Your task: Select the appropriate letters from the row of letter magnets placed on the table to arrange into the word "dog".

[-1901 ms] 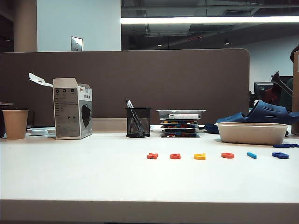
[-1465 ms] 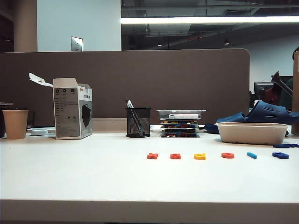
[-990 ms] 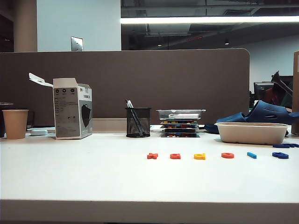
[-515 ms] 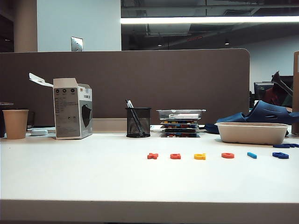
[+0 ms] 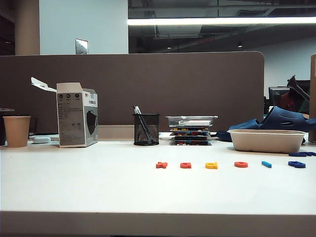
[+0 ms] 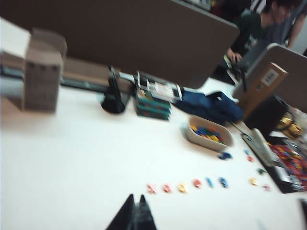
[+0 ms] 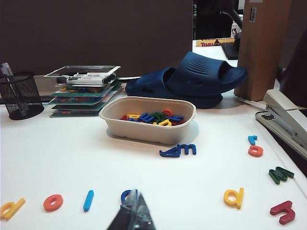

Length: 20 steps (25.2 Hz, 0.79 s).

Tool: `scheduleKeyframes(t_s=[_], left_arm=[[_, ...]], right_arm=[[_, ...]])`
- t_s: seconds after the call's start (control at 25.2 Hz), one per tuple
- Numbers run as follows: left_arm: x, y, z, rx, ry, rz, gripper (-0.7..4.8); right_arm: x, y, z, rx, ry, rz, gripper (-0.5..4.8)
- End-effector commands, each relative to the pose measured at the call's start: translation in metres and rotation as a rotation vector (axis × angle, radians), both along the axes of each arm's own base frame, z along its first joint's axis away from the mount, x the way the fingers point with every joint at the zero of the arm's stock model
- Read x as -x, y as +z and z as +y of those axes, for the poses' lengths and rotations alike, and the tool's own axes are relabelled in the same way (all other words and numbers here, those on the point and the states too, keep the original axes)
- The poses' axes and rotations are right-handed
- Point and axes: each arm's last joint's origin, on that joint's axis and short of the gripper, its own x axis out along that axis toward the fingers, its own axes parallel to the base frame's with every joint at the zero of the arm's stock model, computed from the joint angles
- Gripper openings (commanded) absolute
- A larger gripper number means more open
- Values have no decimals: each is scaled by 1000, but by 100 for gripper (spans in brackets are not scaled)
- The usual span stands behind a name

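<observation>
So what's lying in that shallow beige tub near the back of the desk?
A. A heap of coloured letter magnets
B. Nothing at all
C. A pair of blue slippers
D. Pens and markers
A: the right wrist view looks into the beige tub and shows a heap of coloured letter magnets in red, yellow, blue and green. The pens stand in the black mesh cup, and the blue slippers lie behind the tub.
</observation>
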Motion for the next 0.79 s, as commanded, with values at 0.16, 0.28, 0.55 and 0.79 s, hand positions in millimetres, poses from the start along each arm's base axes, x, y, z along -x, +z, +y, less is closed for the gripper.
scheduleKeyframes(t_s=[0.16,0.28,0.55,0.79], left_arm=[[-12,40,-5,125,-89,175,-5],[-18,52,-10,161,-154,203,-5],[-50,52,-45,156,-321,398,-5],[-68,46,-90,116,-345,467,-5]], right_arm=[[0,1,0,4,-3,-26,-5],[0,1,0,4,-12,-26,-5],[0,1,-1,3,-29,-26,-5],[0,2,-1,3,-41,-27,-5]])
